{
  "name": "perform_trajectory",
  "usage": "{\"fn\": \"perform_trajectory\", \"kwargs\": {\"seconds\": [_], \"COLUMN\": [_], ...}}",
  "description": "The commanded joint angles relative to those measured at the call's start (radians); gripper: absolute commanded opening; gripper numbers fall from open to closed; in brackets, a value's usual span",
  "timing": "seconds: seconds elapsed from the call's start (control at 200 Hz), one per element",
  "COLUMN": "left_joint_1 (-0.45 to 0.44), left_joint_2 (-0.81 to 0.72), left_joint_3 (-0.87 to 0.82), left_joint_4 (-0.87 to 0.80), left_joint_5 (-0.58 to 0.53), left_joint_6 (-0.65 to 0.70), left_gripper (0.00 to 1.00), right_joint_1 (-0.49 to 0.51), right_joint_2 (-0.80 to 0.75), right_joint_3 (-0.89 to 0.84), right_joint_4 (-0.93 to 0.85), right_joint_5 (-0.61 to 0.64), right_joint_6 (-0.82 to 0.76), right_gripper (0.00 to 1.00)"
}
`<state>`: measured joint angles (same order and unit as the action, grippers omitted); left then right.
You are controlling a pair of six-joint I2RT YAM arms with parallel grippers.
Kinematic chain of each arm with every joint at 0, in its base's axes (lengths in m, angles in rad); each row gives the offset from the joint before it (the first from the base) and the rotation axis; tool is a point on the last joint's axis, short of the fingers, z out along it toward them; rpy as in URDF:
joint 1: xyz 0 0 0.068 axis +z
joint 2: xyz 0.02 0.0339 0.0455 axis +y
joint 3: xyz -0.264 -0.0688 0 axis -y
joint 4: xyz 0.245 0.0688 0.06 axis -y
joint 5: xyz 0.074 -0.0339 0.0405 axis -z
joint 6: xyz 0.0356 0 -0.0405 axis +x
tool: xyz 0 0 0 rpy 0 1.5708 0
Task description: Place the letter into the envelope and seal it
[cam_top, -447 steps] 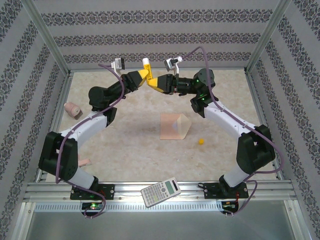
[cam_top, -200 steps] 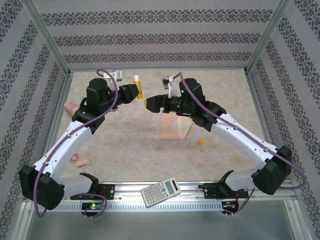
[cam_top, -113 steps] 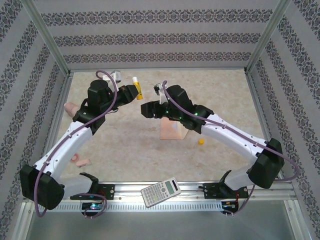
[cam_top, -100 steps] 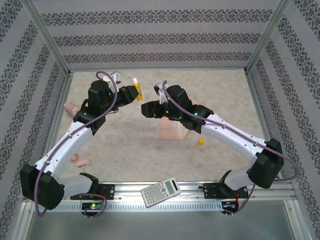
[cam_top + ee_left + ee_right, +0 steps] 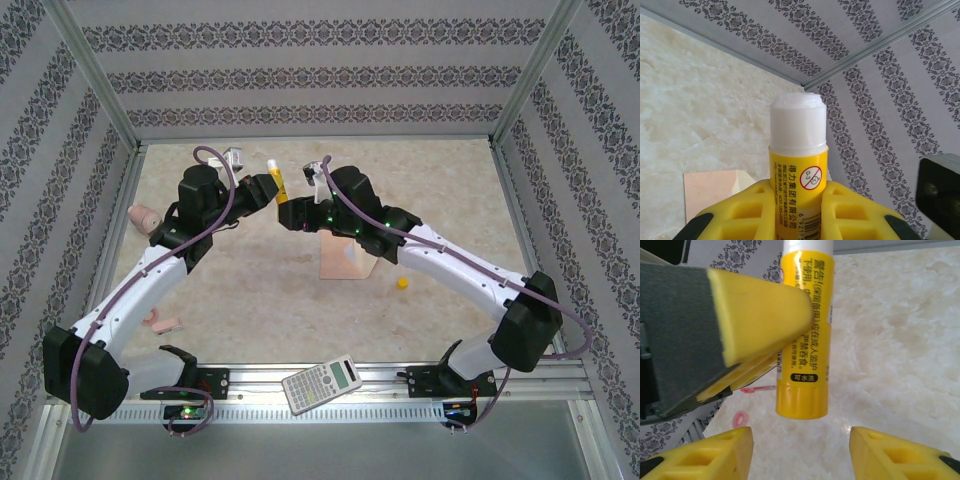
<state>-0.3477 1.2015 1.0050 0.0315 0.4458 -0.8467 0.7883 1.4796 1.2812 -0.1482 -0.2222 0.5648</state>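
Glue stick (image 5: 797, 145) is the pivot of the coming move: the left claw (image 5: 797, 200) is clenched on its yellow barrel above the far half of the table (image 5: 450, 190). Its long axis runs from the white tip on the far-edge side to the flat base facing the right claw (image 5: 800, 455), whose jaws stand released either side of that base without touching it. The envelope (image 5: 345, 258) lies flat on the pale marbled surface near the table's middle, just on the near-edge side of both claws with bare room around it; I cannot make out the letter apart from it.
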Motion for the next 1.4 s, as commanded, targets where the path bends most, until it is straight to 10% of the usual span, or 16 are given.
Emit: {"fn": "perform_trajectory", "kwargs": {"seconds": [0.0, 0.944, 1.394], "left_joint_1": [-0.012, -0.011, -0.011], "left_joint_2": [-0.022, -0.033, -0.034], "left_joint_3": [-0.01, -0.038, -0.035], "left_joint_4": [0.071, 0.143, 0.221], "left_joint_5": [0.029, 0.072, 0.179], "left_joint_6": [-0.026, -0.069, -0.051], "left_gripper": [0.0, 0.0, 0.0], "right_joint_1": [-0.011, -0.04, -0.135], "right_joint_2": [0.008, 0.03, -0.026], "right_joint_3": [0.024, 0.029, -0.081], "right_joint_4": [0.039, 0.106, 0.343], "right_joint_5": [-0.024, -0.087, -0.31], "right_joint_6": [0.022, 0.056, 0.17], "right_gripper": [0.54, 0.27, 0.22]}}
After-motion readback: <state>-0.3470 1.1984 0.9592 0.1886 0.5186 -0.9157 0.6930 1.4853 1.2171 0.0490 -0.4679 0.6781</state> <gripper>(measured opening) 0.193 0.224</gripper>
